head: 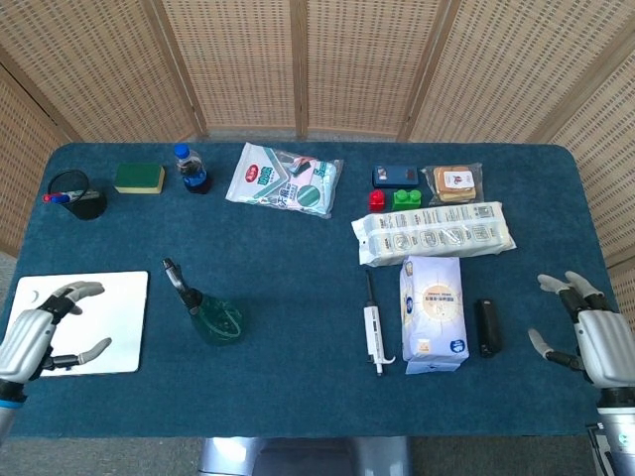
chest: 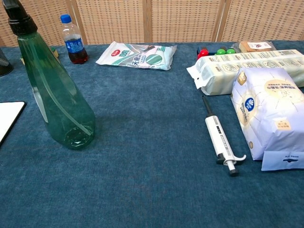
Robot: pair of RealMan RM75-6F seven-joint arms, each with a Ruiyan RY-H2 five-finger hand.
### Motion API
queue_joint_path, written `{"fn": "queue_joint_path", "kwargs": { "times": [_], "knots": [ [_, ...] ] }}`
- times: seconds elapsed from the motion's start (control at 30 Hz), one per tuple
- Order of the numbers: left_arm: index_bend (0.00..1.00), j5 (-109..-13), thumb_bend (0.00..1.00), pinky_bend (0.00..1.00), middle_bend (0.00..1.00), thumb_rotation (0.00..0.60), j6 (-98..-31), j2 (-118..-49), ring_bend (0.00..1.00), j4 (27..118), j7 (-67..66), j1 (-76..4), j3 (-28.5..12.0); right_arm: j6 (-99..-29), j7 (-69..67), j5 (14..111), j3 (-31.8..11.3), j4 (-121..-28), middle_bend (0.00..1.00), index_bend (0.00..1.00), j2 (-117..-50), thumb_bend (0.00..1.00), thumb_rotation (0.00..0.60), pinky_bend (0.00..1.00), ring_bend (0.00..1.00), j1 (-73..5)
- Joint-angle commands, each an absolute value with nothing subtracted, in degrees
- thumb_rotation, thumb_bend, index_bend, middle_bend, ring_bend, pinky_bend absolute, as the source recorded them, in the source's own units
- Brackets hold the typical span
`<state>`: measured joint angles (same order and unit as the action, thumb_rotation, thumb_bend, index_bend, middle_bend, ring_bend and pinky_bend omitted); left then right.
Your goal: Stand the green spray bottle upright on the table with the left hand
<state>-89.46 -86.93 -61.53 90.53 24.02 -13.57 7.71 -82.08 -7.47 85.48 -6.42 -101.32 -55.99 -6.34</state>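
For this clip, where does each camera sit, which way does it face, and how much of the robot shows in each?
Head view: high above the near table edge, looking steeply down on the whole blue table; the left hand over the white board and the right hand show at the bottom corners.
Chest view: low at the near edge, facing across the table toward the wicker screen; none of the robot's body shows.
Shared: the upright green spray bottle, the pipette and the white pouch.
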Motion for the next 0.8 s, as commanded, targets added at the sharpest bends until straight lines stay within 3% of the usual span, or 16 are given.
{"fn": "queue_joint_path", "kwargs": {
  "times": [0.03, 0.47, 0.8],
  "knots": [
    [0.24, -84.6, 0.27, 0.41, 0.24, 0.387, -82.89, -52.67, 0.21, 98.96, 16.04, -11.38, 10.0, -81.49, -4.56, 85.02, -6.4, -100.81, 0.3, 0.18, -56.2, 0.35, 0.6, 0.19, 0.1, -6.87],
    [0.27, -84.95, 0.27, 0.41, 0.27, 0.463, -94.37, -50.69, 0.21, 100.58, 8.08, -2.99, 7.39, -83.44, 2.1, 85.03, -6.32, -99.95, 0.3, 0.19, -57.63, 0.35, 0.6, 0.18, 0.1, -6.67],
    [0.27, -86.64, 0.27, 0.4, 0.27, 0.469, -93.47, -51.57, 0.21, 101.15, 7.6, -2.32, 5.49, -83.97, 1.85, 85.57, -5.99, -99.88, 0.3, 0.19, -57.73, 0.35, 0.6, 0.18, 0.09, -6.55]
  ]
}}
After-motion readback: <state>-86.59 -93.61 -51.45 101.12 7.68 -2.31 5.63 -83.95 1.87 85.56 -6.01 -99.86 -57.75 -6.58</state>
